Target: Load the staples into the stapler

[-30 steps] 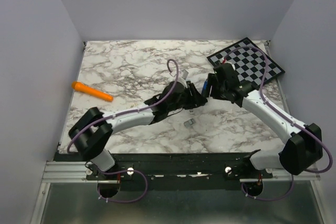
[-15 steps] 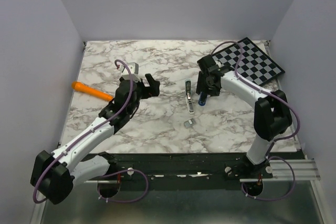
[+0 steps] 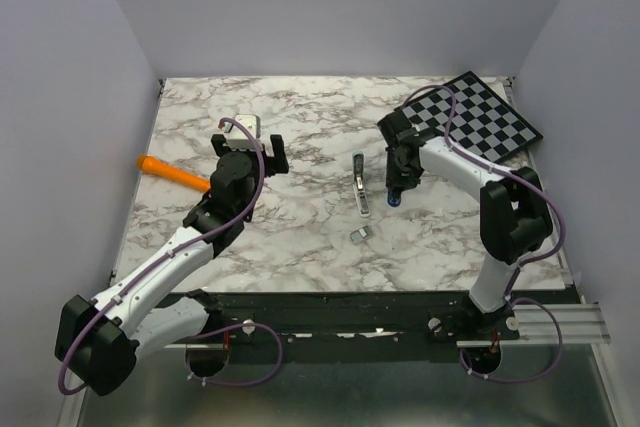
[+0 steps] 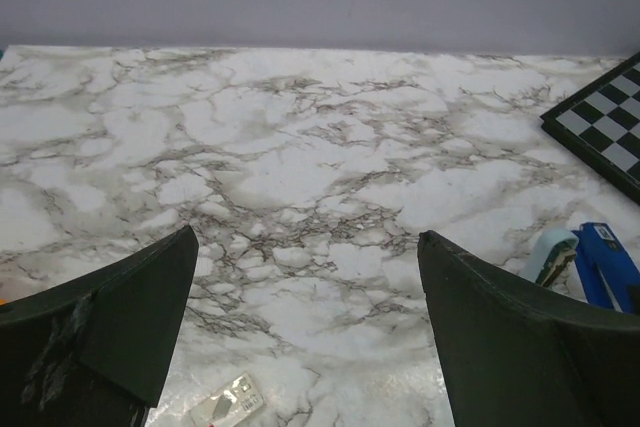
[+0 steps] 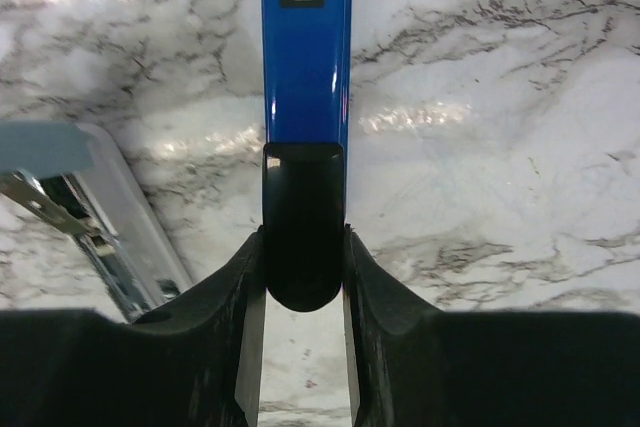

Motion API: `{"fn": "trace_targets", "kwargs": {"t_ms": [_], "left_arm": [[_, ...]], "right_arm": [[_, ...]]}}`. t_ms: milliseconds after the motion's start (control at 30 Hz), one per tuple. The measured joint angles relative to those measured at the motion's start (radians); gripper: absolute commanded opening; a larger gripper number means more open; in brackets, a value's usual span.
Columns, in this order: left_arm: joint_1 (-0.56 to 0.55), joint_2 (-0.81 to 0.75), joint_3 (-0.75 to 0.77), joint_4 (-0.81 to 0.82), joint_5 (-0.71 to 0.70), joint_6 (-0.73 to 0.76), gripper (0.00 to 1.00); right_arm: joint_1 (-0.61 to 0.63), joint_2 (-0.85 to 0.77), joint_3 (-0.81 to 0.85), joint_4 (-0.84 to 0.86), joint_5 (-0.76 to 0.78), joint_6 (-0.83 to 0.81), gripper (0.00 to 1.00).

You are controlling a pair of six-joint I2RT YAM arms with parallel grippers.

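The stapler lies hinged open mid-table. Its light blue top lies at the back with the silvery channel (image 3: 360,189) (image 5: 95,212) pointing toward me, and a separate dark blue stapler (image 3: 394,194) (image 5: 306,57) lies beside it on the right. My right gripper (image 3: 397,183) (image 5: 303,239) is shut on the dark blue stapler's black rounded end, both fingers touching its sides. One small silvery block of staples (image 3: 360,234) lies on the marble nearer than the stapler. My left gripper (image 3: 274,153) (image 4: 305,239) hangs wide open and empty to the stapler's left. A small whitish flat block (image 4: 228,402) lies below it.
An orange pen-like stick (image 3: 175,174) lies at the table's left side. A black-and-white checkerboard (image 3: 470,122) (image 4: 605,137) sits at the back right corner. Lilac walls close in the marble table (image 3: 260,107) on three sides.
My left arm has drawn back leftward from the stapler and its jaws have opened wide. My right gripper has come down and closed on the separate dark blue stapler.
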Motion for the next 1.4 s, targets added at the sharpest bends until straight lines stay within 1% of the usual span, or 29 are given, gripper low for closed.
{"fn": "trace_targets", "kwargs": {"t_ms": [233, 367, 433, 500, 833, 1100, 1233, 1300, 1333, 1367, 1400], "left_arm": [[0.0, 0.0, -0.002, 0.055, -0.054, 0.073, 0.99], [0.0, 0.0, -0.011, 0.063, -0.066, 0.092, 0.99], [0.0, 0.0, -0.016, 0.066, -0.07, 0.098, 0.99], [0.0, 0.0, -0.02, 0.069, -0.071, 0.101, 0.99], [0.0, 0.0, -0.029, 0.077, -0.073, 0.118, 0.99], [0.001, -0.001, -0.029, 0.077, -0.072, 0.125, 0.99], [0.004, -0.007, -0.029, 0.077, -0.073, 0.126, 0.99], [0.004, -0.011, -0.029, 0.077, -0.073, 0.127, 0.99], [0.005, -0.014, -0.029, 0.077, -0.073, 0.126, 0.99], [0.005, -0.018, -0.029, 0.076, -0.074, 0.126, 0.99], [0.006, -0.022, -0.029, 0.076, -0.074, 0.126, 0.99]], "right_arm": [[-0.045, -0.11, -0.142, 0.026, -0.027, -0.169, 0.13], [-0.062, -0.124, -0.183, 0.055, -0.062, -0.221, 0.13], [-0.066, -0.122, -0.196, 0.069, -0.072, -0.232, 0.12], [-0.068, -0.122, -0.201, 0.078, -0.081, -0.238, 0.09], [-0.079, -0.119, -0.209, 0.088, -0.088, -0.241, 0.08], [-0.08, -0.09, -0.169, 0.047, -0.088, -0.241, 0.08], [-0.082, -0.086, -0.162, 0.036, -0.087, -0.247, 0.1], [-0.094, -0.089, -0.161, 0.034, -0.092, -0.257, 0.13], [-0.103, -0.091, -0.161, 0.034, -0.097, -0.266, 0.15], [-0.115, -0.093, -0.16, 0.033, -0.103, -0.276, 0.21], [-0.13, -0.097, -0.16, 0.033, -0.106, -0.288, 0.22]]}}
